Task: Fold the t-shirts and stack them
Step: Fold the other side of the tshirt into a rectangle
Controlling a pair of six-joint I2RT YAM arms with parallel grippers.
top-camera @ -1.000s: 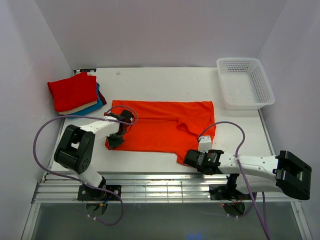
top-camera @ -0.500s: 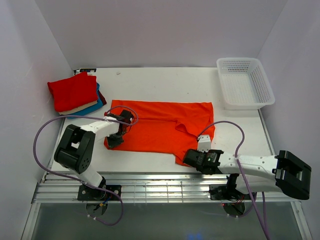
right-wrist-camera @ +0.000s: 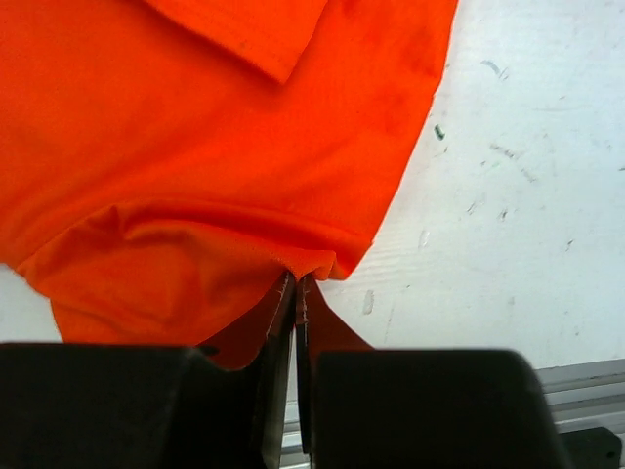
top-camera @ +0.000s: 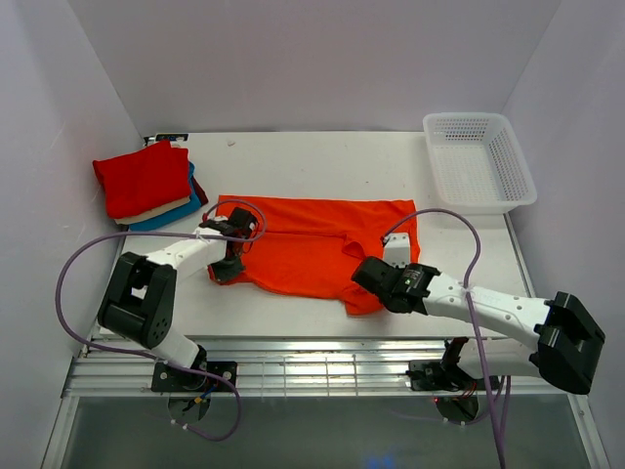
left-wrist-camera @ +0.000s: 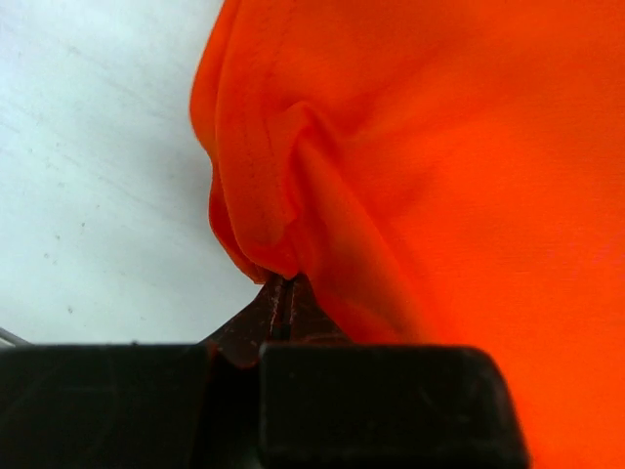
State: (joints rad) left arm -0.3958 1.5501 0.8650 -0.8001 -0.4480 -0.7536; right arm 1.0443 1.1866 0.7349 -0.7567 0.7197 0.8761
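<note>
The orange t-shirt point(top-camera: 312, 249) is clamped at one edge by the left jaws and at another by the right jaws. Cloth is bunched just ahead of each.

The orange shirt point(top-camera: 312, 249) lies spread across the middle of the table point(top-camera: 322, 161), both near corners bunched up. Folded shirts are stacked back left: red shirt point(top-camera: 142, 178) on top, cream shirt point(top-camera: 146, 213) under it, teal shirt point(top-camera: 191, 203) lowest.
</note>
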